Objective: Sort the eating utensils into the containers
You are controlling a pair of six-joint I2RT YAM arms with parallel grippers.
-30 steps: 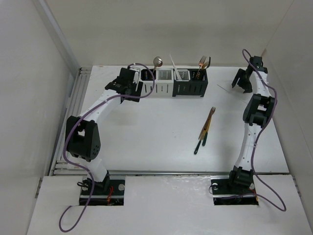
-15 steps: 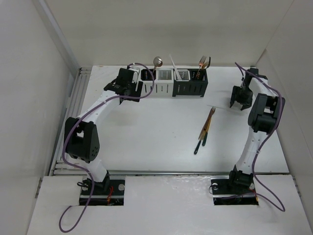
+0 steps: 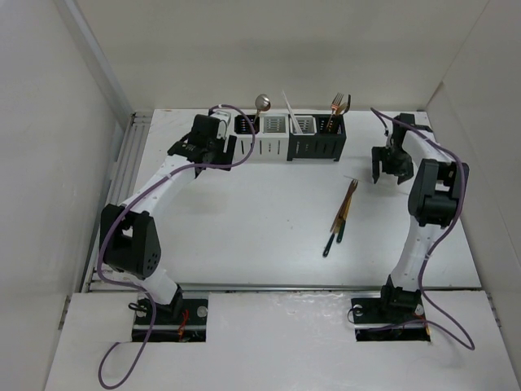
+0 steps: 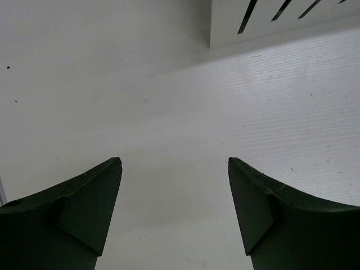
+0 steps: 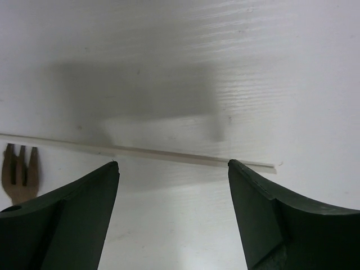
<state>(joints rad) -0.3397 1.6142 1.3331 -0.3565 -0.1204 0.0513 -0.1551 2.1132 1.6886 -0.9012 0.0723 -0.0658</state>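
The containers (image 3: 289,137), two black and two white, stand in a row at the back of the table. They hold a spoon (image 3: 262,103), a white chopstick (image 3: 288,106) and forks (image 3: 338,104). A few dark-handled forks (image 3: 340,216) lie together on the table. My right gripper (image 3: 387,174) hangs open, right of their tines. In the right wrist view a thin white chopstick (image 5: 140,151) lies flat just beyond my open right gripper (image 5: 172,163), with fork tines (image 5: 19,169) at the left edge. My left gripper (image 3: 186,150) is open and empty by the row's left end.
In the left wrist view, bare white table lies under my left gripper (image 4: 174,160), and a white slotted container wall (image 4: 281,17) shows at the top right. White walls close in the table on the left, back and right. A metal rail (image 3: 122,187) runs along the left edge.
My right gripper has swung from the back right corner leftward and nearer, toward the forks on the table. My left gripper has hardly moved, staying by the containers.
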